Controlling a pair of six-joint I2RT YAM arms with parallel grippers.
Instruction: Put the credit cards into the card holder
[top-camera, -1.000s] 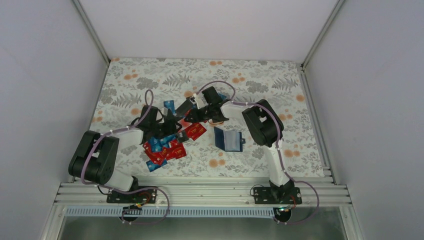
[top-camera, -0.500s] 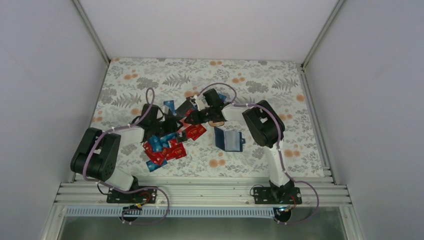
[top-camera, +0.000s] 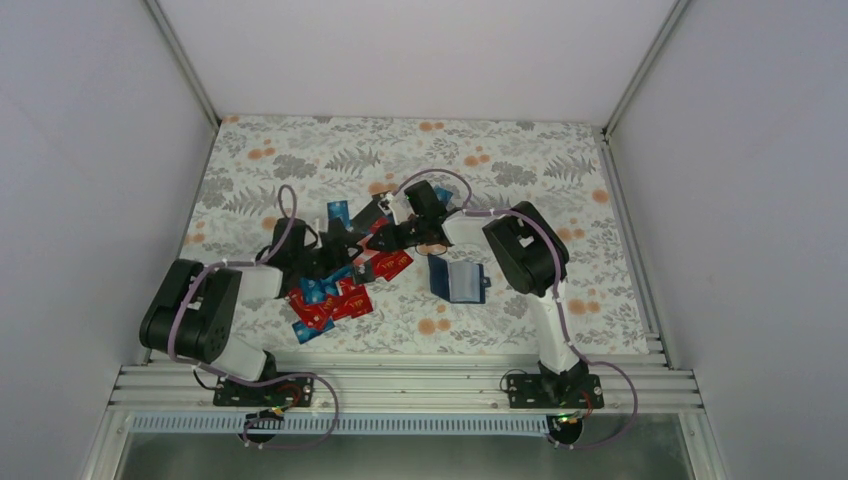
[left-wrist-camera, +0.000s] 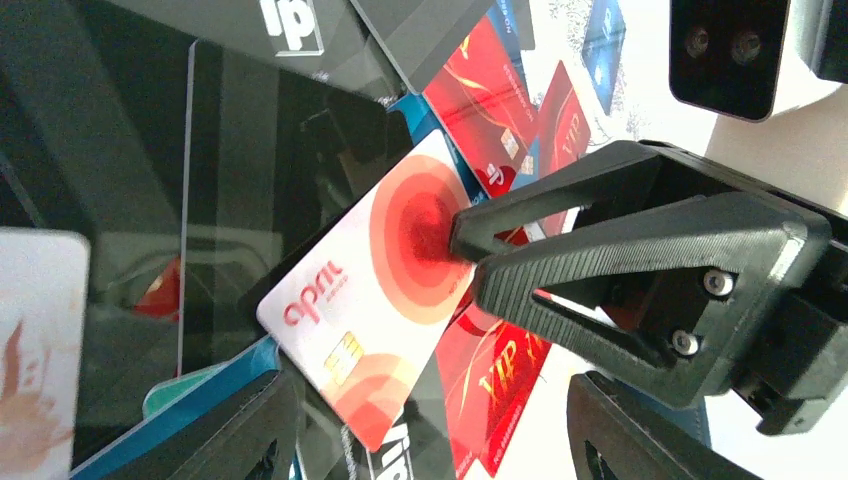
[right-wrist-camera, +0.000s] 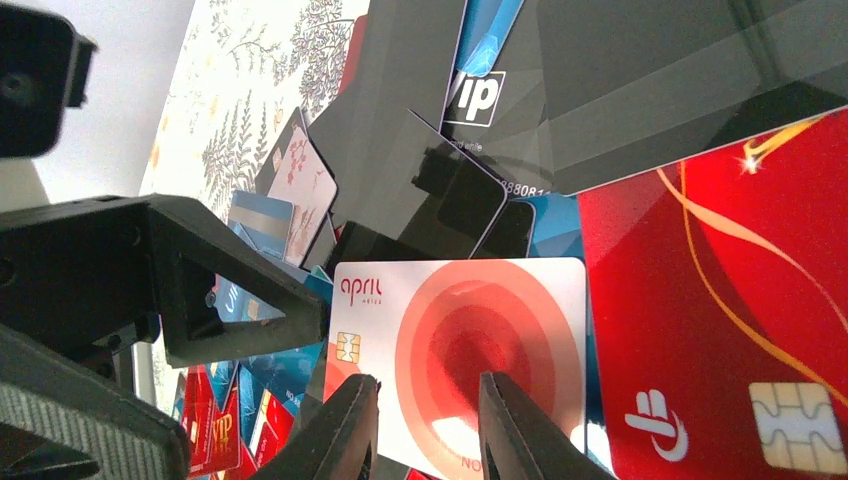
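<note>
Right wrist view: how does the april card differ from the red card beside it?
The april card is white with red rings; the red card is solid red with gold curves. The right gripper has its tips on the april card, not the red card. The april card's chip sits at left, the red card's at lower right. Both are chip cards.

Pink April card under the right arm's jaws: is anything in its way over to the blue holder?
Nothing visible blocks it. The card lies atop the pile; the holder lies open on the cloth to the pile's right. Only a flat red card lies between them. The left jaws hang on the opposite side.
</note>
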